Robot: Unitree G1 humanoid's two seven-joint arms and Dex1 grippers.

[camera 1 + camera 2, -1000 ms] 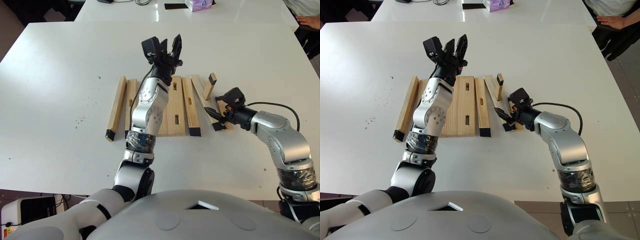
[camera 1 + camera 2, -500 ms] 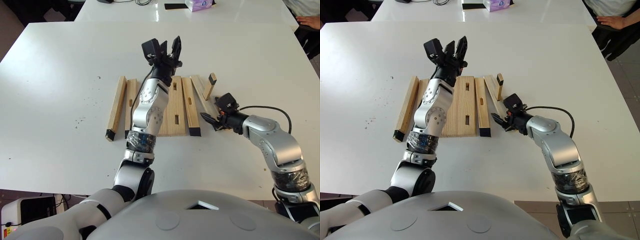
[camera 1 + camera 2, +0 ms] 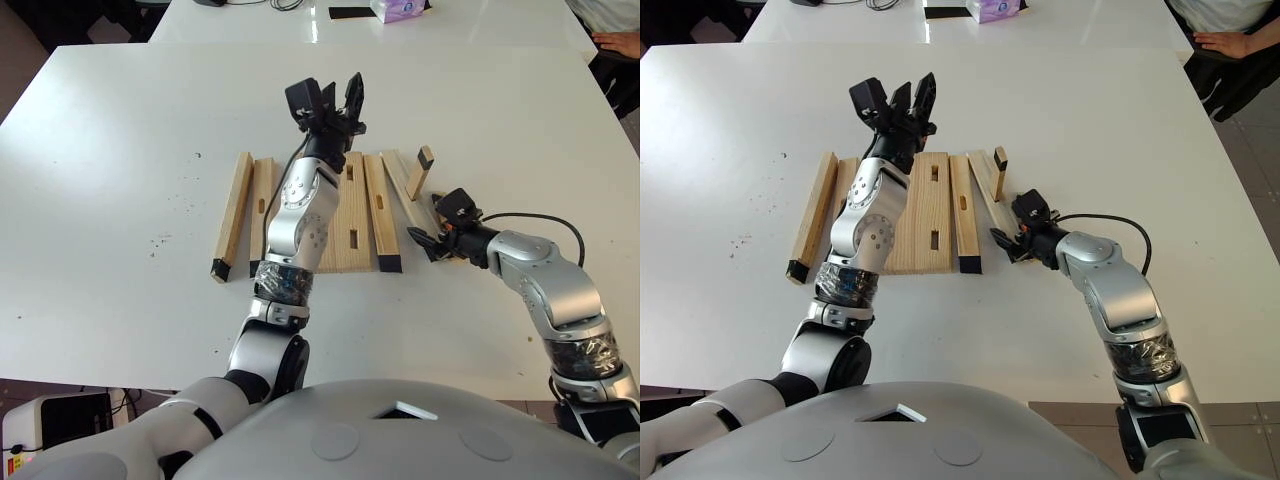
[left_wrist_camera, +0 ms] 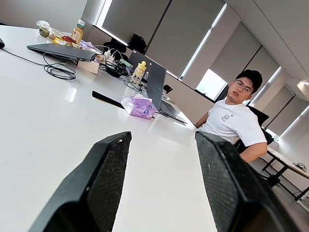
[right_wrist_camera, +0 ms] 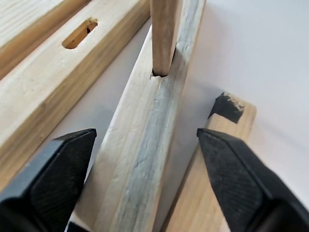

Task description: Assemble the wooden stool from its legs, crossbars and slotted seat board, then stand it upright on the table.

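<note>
- Head views: the slotted seat board (image 3: 348,258) lies flat at the middle of the desk (image 3: 120,130). Two legs (image 3: 232,212) lie toward the desk's left edge, and a slotted leg (image 3: 381,215) lies just right of the board.
- The left gripper (image 3: 342,86) is raised above the board's far end.
- The right gripper (image 3: 420,244) sits low at the near end of the rightmost leg (image 3: 403,178), which has a crossbar (image 3: 424,160) standing in it.
- Left wrist view: the fingers (image 4: 99,183) are spread wide with nothing between them.
- Right wrist view: the fingers (image 5: 50,169) are apart on either side of that leg, not touching it. A black-tipped piece (image 5: 231,123) lies just beside it.
</note>
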